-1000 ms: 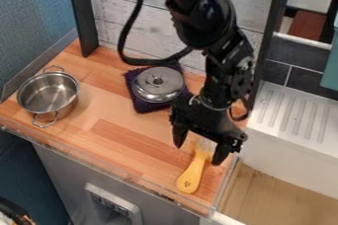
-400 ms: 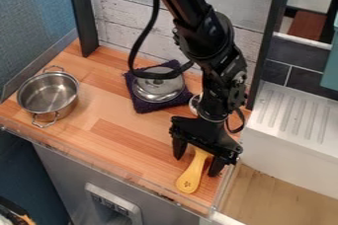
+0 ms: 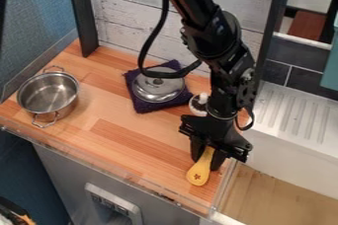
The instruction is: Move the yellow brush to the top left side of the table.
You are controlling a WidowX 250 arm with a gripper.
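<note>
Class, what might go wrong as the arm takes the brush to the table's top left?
The tool holds the yellow brush away from its handle's rounded end, so the brush might pivot or slip. A low path might also knock the lid on the dark cloth, which lies on the way.

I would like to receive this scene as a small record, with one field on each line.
gripper: black gripper, closed on the yellow brush
brush place: near right part of the wooden table, handle end toward the near edge
left side: metal pot, two handles
far middle: metal lid on a dark cloth
beside the arm: small white item, partly hidden
task status: brush not yet at top left
</note>
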